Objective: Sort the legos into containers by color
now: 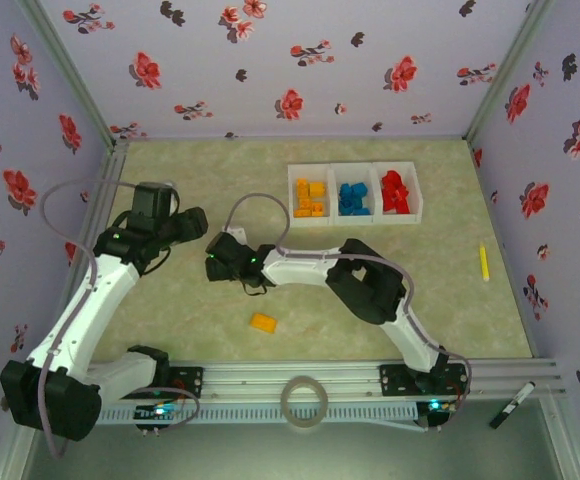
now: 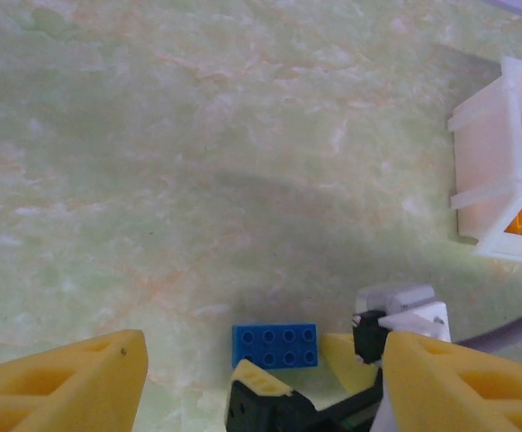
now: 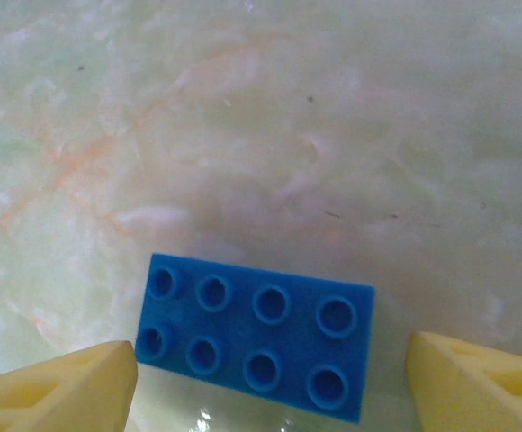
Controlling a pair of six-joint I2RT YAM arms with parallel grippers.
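Top view: left gripper (image 1: 188, 226) and right gripper (image 1: 218, 262) sit close together mid-table. Can't tell the jaw gap on either from up here. The tray (image 1: 355, 166) is well apart from both sets of jaws, out beyond them toward the far right. It holds orange-yellow legos (image 1: 310, 198) in the left compartment, blue legos (image 1: 353, 198) in the middle and red legos (image 1: 395, 192) in the right. One loose orange brick (image 1: 263, 322) lies on the table on the near side of the right jaws, apart from them. A tape roll (image 1: 303, 400) and a black marker (image 1: 515, 404) sit on the front rail. A yellow stick (image 1: 484, 262) lies on the table at far right.

Left wrist: left jaws stand wide apart, yellow fingers (image 2: 72, 382) holding nothing. A blue brick (image 2: 274, 346) lies flat, studs up, on the table far below the jaws and touches neither finger. The right gripper's tips are also down there, well below the left jaws, either side of the brick's near edge. A tray corner is ahead and right of the jaws, with orange bricks inside.

Right wrist: right jaws are open and straddle the blue brick lengthwise. The left-hand finger (image 3: 58, 387) is just beside the brick's end; the right-hand one is clearly apart. No clamp.
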